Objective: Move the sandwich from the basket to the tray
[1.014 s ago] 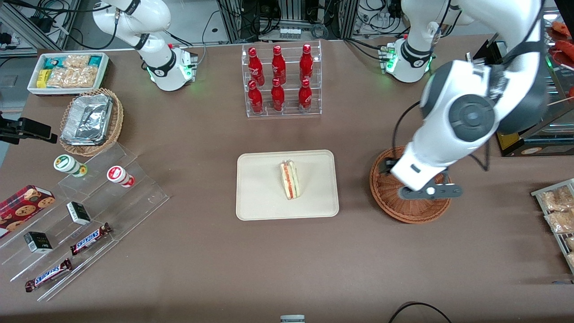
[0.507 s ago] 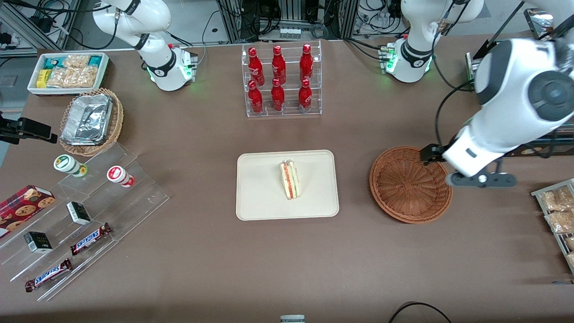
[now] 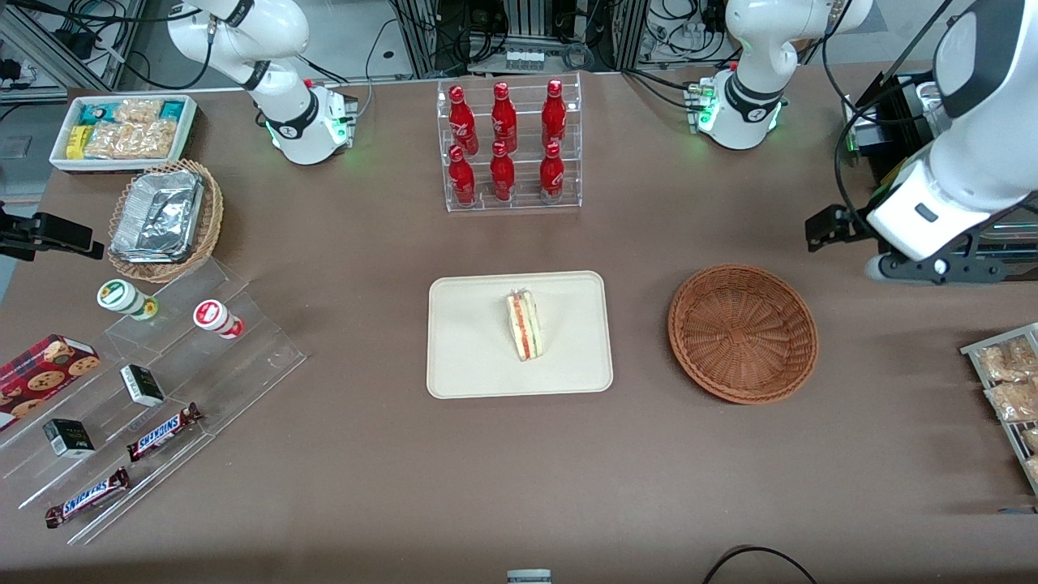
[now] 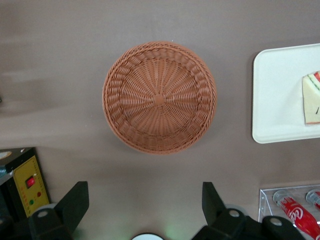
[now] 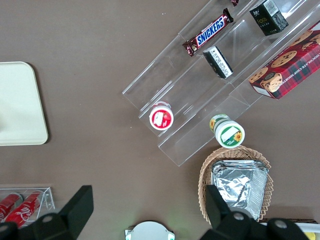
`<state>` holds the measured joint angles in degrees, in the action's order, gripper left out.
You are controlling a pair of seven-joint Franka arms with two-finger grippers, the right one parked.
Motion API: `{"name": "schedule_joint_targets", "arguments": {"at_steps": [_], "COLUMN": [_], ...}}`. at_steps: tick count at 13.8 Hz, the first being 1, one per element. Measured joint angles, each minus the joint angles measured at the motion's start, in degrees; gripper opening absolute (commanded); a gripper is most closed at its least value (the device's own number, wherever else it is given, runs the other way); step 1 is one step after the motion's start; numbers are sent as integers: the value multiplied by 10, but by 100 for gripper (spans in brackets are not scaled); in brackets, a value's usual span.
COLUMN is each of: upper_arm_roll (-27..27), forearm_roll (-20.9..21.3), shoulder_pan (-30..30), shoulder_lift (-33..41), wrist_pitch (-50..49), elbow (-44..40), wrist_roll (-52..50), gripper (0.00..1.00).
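Observation:
The sandwich (image 3: 525,326) (image 4: 311,97) lies on the cream tray (image 3: 470,357) (image 4: 275,100) in the middle of the table, its red and green filling edge showing. The round reddish-brown basket (image 3: 742,332) (image 4: 159,97) sits beside the tray toward the working arm's end, with nothing in it. My left gripper (image 3: 932,269) (image 4: 143,200) hangs high above the table, off the basket toward the working arm's end and a little farther from the front camera. Its fingers stand wide open with nothing between them.
A clear rack of red bottles (image 3: 509,146) stands farther from the front camera than the tray. Acrylic steps with snacks (image 3: 146,381), a tan basket of foil containers (image 3: 166,219) and a white bin (image 3: 122,130) lie toward the parked arm's end. Snack packets (image 3: 1005,381) lie at the working arm's end.
My left gripper has swung from right above the basket outward toward the working arm's end and away from the front camera, uncovering the whole basket. Sandwich, tray and basket have not moved.

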<state>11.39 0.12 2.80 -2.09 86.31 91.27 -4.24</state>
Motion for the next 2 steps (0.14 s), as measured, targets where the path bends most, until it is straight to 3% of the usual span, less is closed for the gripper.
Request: {"name": "schedule_joint_targets", "arguments": {"at_steps": [2], "upper_arm_roll": [0], "forearm_roll": [0], "shoulder_pan": [11], "shoulder_lift": [13], "wrist_pitch": [-11], "elbow": [0], "wrist_roll": [0], "gripper": [100]}}
